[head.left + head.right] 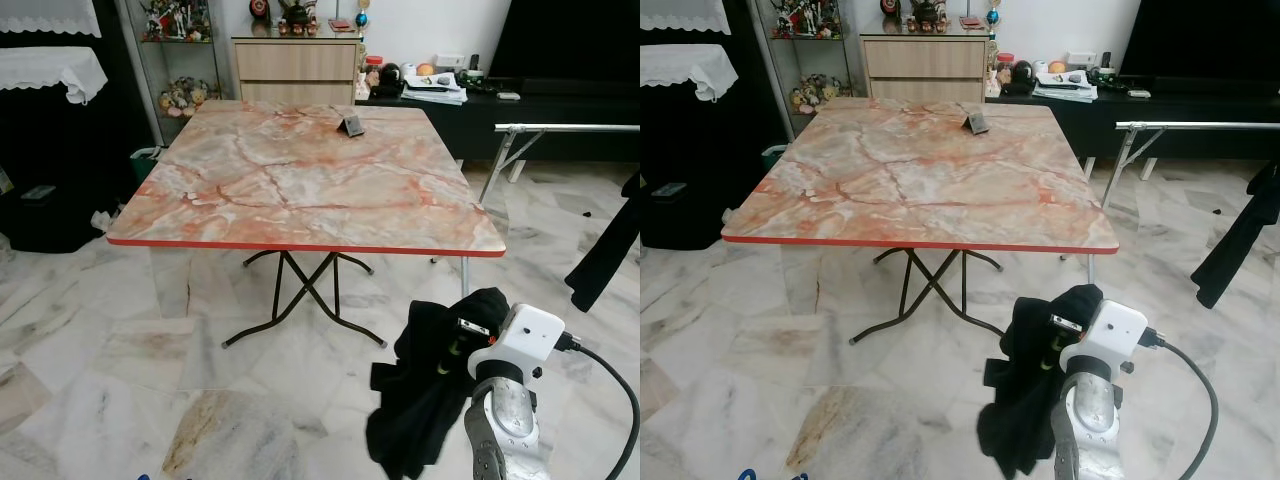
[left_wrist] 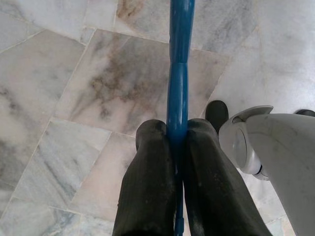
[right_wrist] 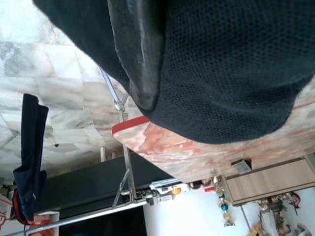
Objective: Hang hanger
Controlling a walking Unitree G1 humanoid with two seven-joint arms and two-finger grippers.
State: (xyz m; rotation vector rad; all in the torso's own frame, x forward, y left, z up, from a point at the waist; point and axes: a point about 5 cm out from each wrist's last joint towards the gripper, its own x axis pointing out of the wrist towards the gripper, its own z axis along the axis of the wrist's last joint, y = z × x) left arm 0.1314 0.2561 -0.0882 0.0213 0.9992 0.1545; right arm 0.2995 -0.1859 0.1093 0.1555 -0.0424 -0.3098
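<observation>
gripping blue hanger (image 2: 178, 73), left hand (image 2: 177, 147)

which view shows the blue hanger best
The left wrist view: the blue hanger runs as a long bar over the marble floor, pinched between the left gripper fingers. The right eye view catches just a blue sliver at its bottom edge. The right gripper holds black cloth.

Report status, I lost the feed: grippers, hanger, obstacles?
Left gripper shut on blue hanger, low over floor. Right gripper shut on black garment. Folding table ahead; clothes rail right.
</observation>
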